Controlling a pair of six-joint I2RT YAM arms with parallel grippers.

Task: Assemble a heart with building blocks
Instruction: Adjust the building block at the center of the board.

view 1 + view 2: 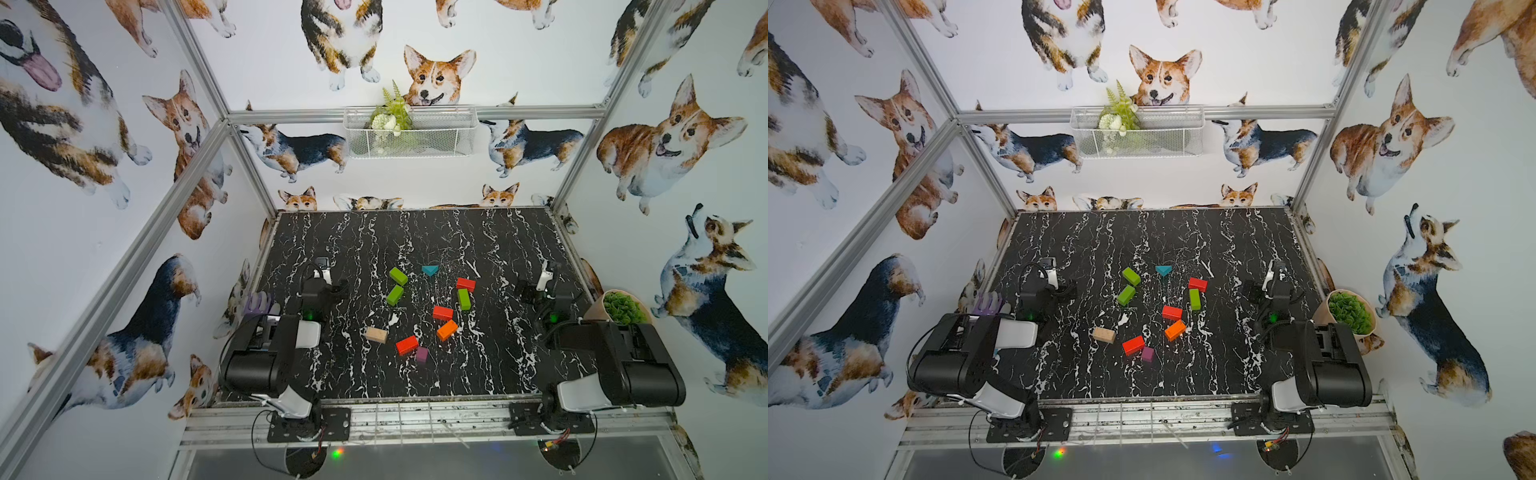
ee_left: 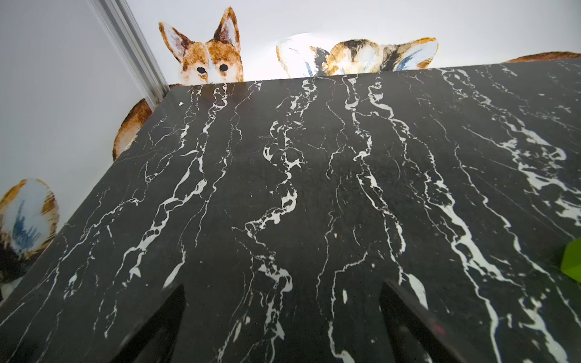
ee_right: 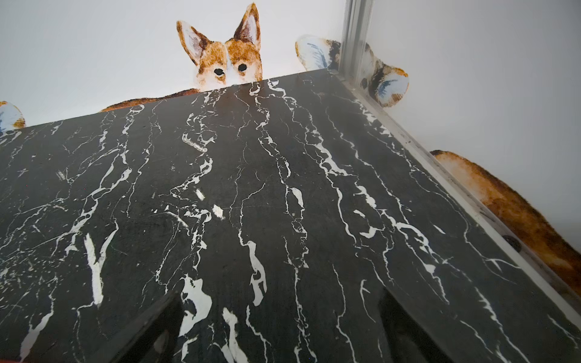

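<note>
Top views / blocks: ten building blocks point(image 1: 442, 312) lie loose on the black marble table point(image 1: 415, 237), middle of the frame, between the two arms. No closed heart yet.
Top views / layout: teal triangle point(image 1: 430, 270) uppermost. Purple cube point(image 1: 421, 354) lowest, just beside a red brick point(image 1: 407, 345). Beige brick point(image 1: 376, 334) apart at the cluster's lower left.
Top views / arms: left gripper point(image 1: 330, 283) left of the cluster, right gripper point(image 1: 530, 291) right of it, both well apart from the blocks. Jaw spacing hard to read here.
Left wrist / end effector: left fingers point(image 2: 157, 330) spread wide over bare marble, nothing between them. Corner of a green brick point(image 2: 572, 261) at the right edge.
Right wrist / end effector: right fingers point(image 3: 147, 333) spread wide, empty. No block in frame.
Handling (judgement): blocks look light, rigid and smooth-painted, so probably slippery. Take each brick across its short width, jaws on the long flat sides. The triangle is the awkward one, since its slanted sides may slip out of parallel jaws.
</note>
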